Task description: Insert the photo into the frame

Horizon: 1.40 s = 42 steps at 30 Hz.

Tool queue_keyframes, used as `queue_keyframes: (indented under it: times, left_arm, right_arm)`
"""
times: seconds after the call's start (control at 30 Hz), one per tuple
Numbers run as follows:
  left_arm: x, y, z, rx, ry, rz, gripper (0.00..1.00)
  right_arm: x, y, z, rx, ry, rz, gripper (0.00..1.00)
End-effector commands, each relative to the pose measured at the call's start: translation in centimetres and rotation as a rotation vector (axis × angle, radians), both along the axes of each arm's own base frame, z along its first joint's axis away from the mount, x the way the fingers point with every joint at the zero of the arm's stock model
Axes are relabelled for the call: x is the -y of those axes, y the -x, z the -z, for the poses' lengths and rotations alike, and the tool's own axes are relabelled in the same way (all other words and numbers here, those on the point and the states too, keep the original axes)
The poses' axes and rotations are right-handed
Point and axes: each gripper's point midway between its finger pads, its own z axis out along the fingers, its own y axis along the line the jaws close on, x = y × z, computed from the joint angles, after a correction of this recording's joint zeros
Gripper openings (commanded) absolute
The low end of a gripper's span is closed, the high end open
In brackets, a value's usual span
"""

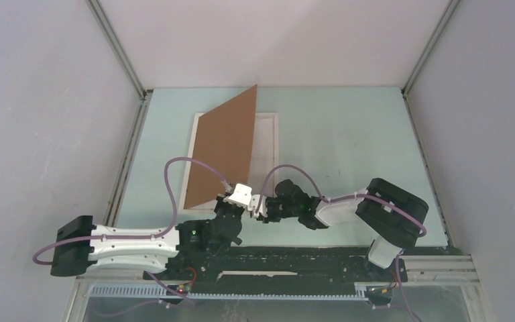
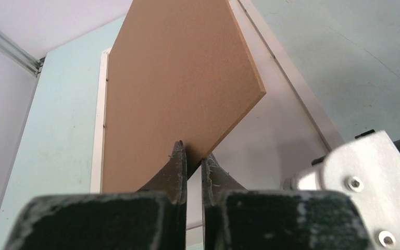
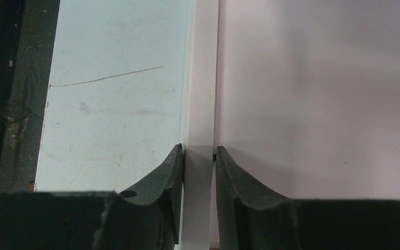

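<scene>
Board (image 1: 221, 151), plain and brown, stands tilted over the frame (image 1: 276, 147); its left edge is down along the frame's left rail, its right edge is lifted well clear, and from above its far right corner shows past the frame's far rail. Left hand (image 2: 194, 156) has the board by its near edge; the two dark fingers (image 2: 174, 166) are drawn together with only the board's thin edge between them, so that hand is clamped on the board. From the left wrist the board climbs away toward the upper right; the frame's white rails show below it on either side.

Frame lies flat on the pale green bench (image 1: 349, 134), left of the middle, its long sides running away from the arms. Right hand (image 3: 199, 151) is at the frame's near rail (image 3: 203, 78); one finger sits on the outer side, over the bench, and the other finger (image 3: 229, 172) sits on the inner side; both are right up against the white strip; whether they squeeze it or only flank it I cannot tell. The two hands are just beside each other at the frame's near end, the left hand further left.

Inside the rail a smooth, pale, faintly pinkish surface fills the opening; whether that is the photo lying face down or the bare pane I cannot tell. A thin scratch (image 3: 107, 77) crosses the bench beside the rail; purple cables (image 1: 171, 184) loop over both arms.
</scene>
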Motion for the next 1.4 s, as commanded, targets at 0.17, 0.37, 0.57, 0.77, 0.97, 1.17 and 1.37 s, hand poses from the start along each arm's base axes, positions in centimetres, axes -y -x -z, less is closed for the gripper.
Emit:
queue_keyframes:
  times: [0.17,0.37,0.57,0.77,0.97,1.17,1.37]
  left_arm:
    - [-0.5,-0.2,0.3,-0.010,0.111,-0.067,0.00]
    - [-0.8,-0.1,0.4,-0.010,0.128,-0.072,0.00]
    - [-0.8,-0.1,0.5,-0.011,0.127,-0.074,0.00]
    - [-0.6,-0.1,0.6,-0.016,0.121,-0.065,0.00]
    - [0.1,0.0,0.8,-0.027,0.111,-0.035,0.00]
    - [2.6,0.2,1.5,-0.065,0.114,0.042,0.00]
    - [5.1,0.0,3.6,-0.108,0.026,0.054,0.00]
  right_arm:
    - [0.8,2.1,2.0,0.103,0.085,-0.052,0.00]
    - [1.3,2.4,1.2,0.102,0.029,-0.027,0.12]
    - [1.8,3.0,1.4,0.139,0.073,-0.071,0.00]
    - [1.6,1.2,-0.9,0.070,-0.048,0.085,0.49]
    - [4.4,1.5,-6.6,0.018,-0.234,0.208,0.99]
    - [12.0,-3.1,-9.9,-0.156,-0.458,0.665,1.00]
    - [18.9,-7.4,-10.6,-0.548,-0.633,1.090,1.00]
